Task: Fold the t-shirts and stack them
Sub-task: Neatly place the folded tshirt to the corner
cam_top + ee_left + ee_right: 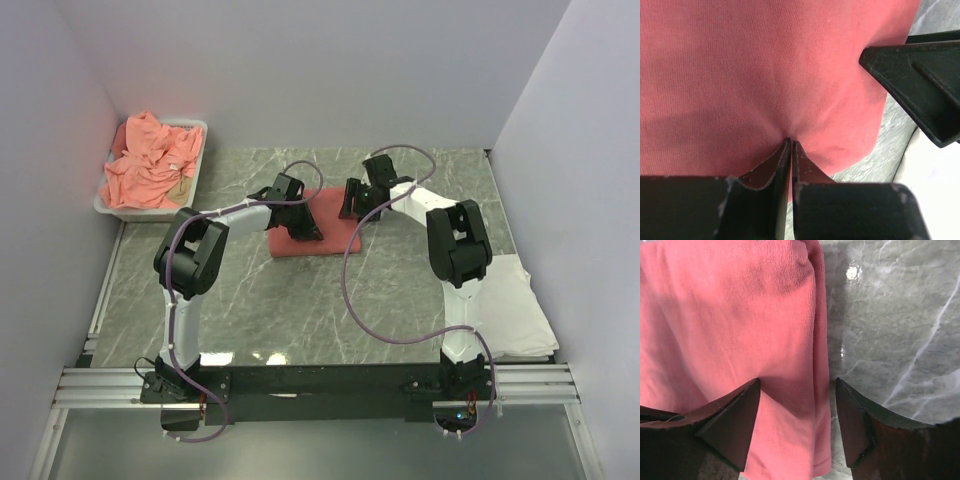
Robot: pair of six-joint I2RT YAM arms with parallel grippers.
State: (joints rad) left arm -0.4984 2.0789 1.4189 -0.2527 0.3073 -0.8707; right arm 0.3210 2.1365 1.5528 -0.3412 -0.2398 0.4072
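Pinching the red t-shirt (330,241) in the middle of the grey table (290,310)
The left gripper (790,143) has its jaws pressed together on a small bit of the shirt's cloth, and little creases run in to its tips. The right gripper (797,385) stands wide open, with one finger over the shirt, one over the table, and the shirt's folded edge between them. A heap of pink t-shirts (150,168) lies in the white tray (130,212) at the far left corner. A folded white garment (520,300) lies near the right edge
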